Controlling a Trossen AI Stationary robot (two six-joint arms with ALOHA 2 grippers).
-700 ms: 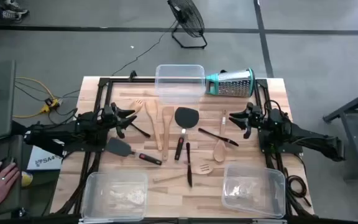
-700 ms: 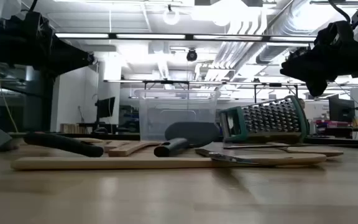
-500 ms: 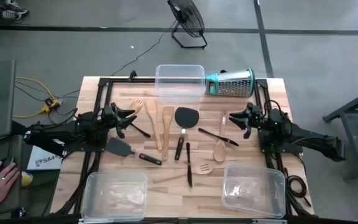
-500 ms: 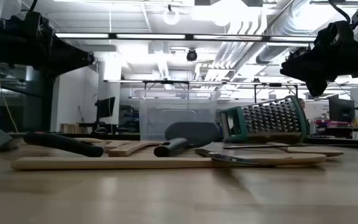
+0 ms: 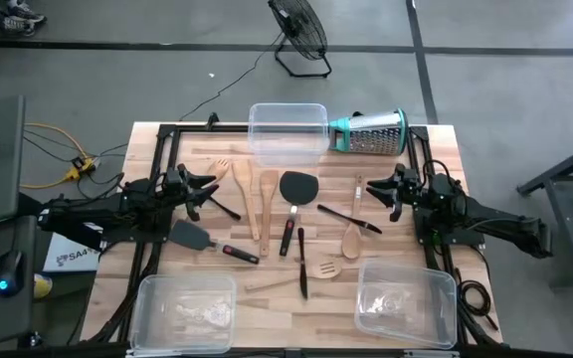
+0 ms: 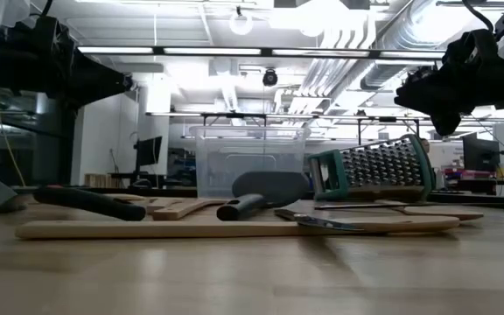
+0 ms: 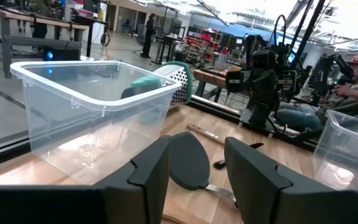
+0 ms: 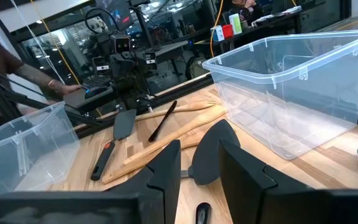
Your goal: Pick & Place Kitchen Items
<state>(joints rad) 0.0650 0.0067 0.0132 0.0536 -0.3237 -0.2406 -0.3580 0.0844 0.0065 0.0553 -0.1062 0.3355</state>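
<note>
Wooden table (image 5: 436,134) staged for sorting: clear bins (image 5: 184,310) nearest, kitchen items (image 5: 267,199) spread loose mid-table within either arm's reach, left gripper (image 5: 207,185) and right gripper (image 5: 374,189) flanking, fingers parted, empty; grater (image 5: 369,131) farthest

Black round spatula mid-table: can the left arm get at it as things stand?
Probably yes. The left gripper hangs above the table with fingers apart, holding nothing, and the spatula lies flat straight ahead. Two wooden utensils lie between them, but only flat on the table.
</note>
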